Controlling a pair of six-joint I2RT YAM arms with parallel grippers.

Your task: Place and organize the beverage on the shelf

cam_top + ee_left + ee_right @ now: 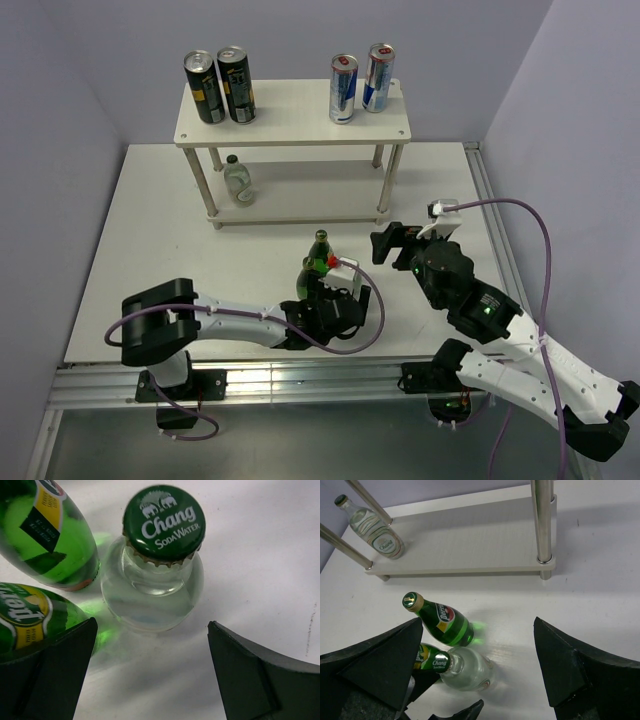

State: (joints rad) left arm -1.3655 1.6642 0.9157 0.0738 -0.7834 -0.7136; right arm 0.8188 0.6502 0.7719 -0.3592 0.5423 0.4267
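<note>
a white table in a corner with pale lilac walls, seen from above. at its far side stands the shelf, cream-white with two boards. on the top board, two black cans stand side by side at the left end and two silver-blue cans at the right end. on the lower board, one clear bottle stands upright near the left legs. in front of the shelf, mid-table, three bottles stand close together: two green bottles and a soda bottle of clear glass with a green cap. the left fingers are spread wide just short of the soda bottle, not touching it; one green bottle sits just beside one finger. the right fingers are also wide apart and hold nothing, hovering near the bottles, to their right.
</note>
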